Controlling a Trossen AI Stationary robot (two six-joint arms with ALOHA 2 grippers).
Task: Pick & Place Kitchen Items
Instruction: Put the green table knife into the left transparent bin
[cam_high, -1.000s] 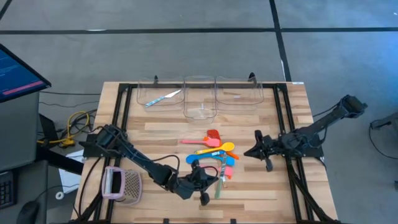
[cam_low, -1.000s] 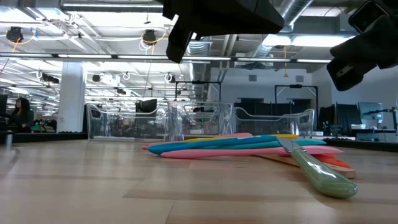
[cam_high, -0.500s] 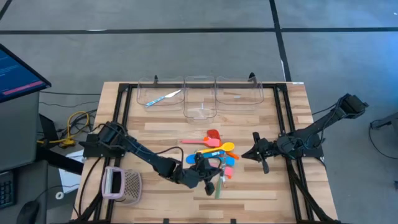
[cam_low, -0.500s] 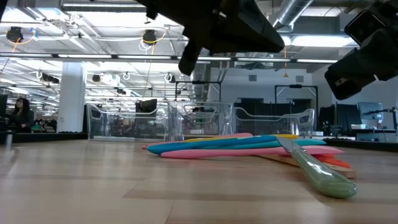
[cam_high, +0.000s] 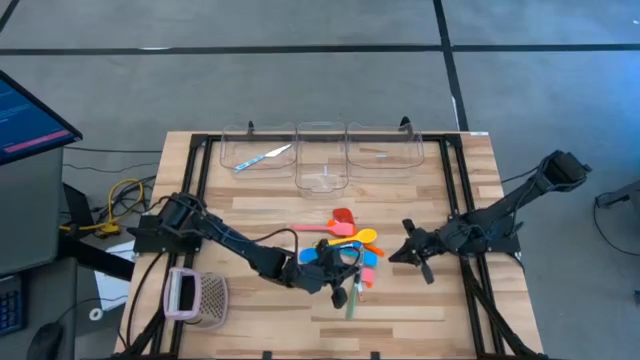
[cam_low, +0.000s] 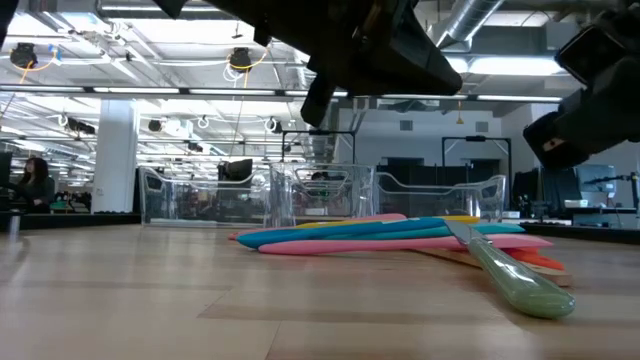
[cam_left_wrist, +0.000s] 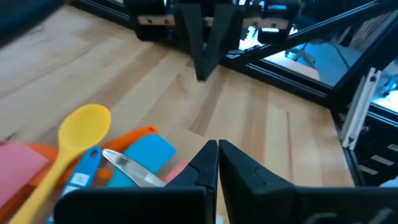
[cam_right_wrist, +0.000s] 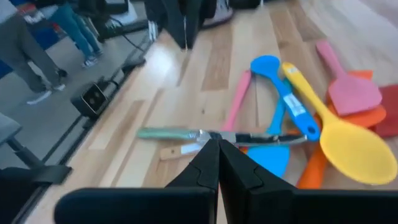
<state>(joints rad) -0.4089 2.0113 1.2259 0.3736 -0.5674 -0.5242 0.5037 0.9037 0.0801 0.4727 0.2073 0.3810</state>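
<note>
From my station I take the heap of kitchen items (cam_high: 345, 252) at the middle of the desk (cam_high: 260, 215) as my landmark. Off toward the desk's front-left corner from it stands the pink-and-white mesh basket (cam_high: 198, 297). My left tool (cam_high: 342, 292) is at the heap's near edge, just over the teal-handled knife (cam_high: 352, 297); its fingers (cam_left_wrist: 205, 163) are pressed together with nothing between them, and its wrist view looks past them onto the yellow spoon (cam_left_wrist: 78, 134), a blue spatula head (cam_left_wrist: 144, 155) and the knife's silver blade (cam_left_wrist: 129, 167). The heap itself is a loose fan: a red spatula (cam_high: 342, 217) on its far side, a pink piece (cam_high: 325, 229) and the yellow spoon crossing below that, blue and orange pieces tangled under them, with the knife's handle sticking out toward the front edge. In the low view the blue handle (cam_low: 360, 232) lies on the pink one (cam_low: 400, 243), and the pale green knife handle (cam_low: 515, 282) points toward the camera. Beyond the heap, along the far edge, sit three clear bins (cam_high: 322, 152); the leftmost one holds a piece of cutlery (cam_high: 262, 157). To the right of the heap, a little clear of it, my right tool (cam_high: 397, 250) points at it, fingers (cam_right_wrist: 208, 163) shut and empty.
</note>
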